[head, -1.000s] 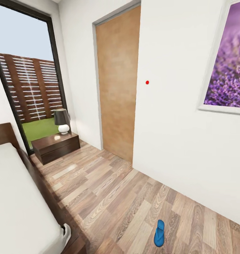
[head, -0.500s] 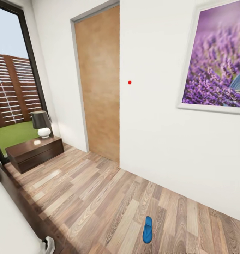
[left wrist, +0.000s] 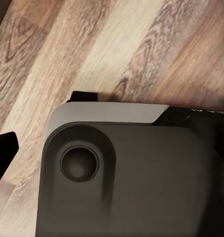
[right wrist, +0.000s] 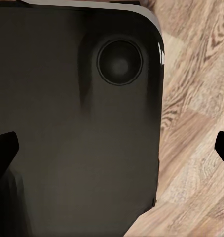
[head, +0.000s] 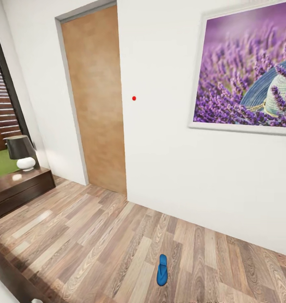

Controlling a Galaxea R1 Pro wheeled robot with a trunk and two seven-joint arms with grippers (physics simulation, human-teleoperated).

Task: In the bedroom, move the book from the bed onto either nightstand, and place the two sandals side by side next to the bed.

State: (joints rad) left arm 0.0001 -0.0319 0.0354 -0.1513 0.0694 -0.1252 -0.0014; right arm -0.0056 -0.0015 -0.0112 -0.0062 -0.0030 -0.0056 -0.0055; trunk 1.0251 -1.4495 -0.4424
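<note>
One sandal (head: 162, 270) on floor (head: 96, 235), bottom center; nightstand (head: 17, 191) far left.
Both grippers' opening: can't tell, fingertips only at wrist-view edges.

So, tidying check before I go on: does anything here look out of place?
Yes: one blue sandal lies alone on the wood floor, out from the white wall, with no partner beside it.

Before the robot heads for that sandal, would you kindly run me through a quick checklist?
1. One blue sandal located on the wood floor: ok.
2. Second sandal located: not ok.
3. Floor between robot and sandal free of obstacles: ok.
4. Nightstand with lamp located by the window: ok.
5. Book located: not ok.
6. Both grippers free to grasp: cannot tell, fingertips barely show.
</note>
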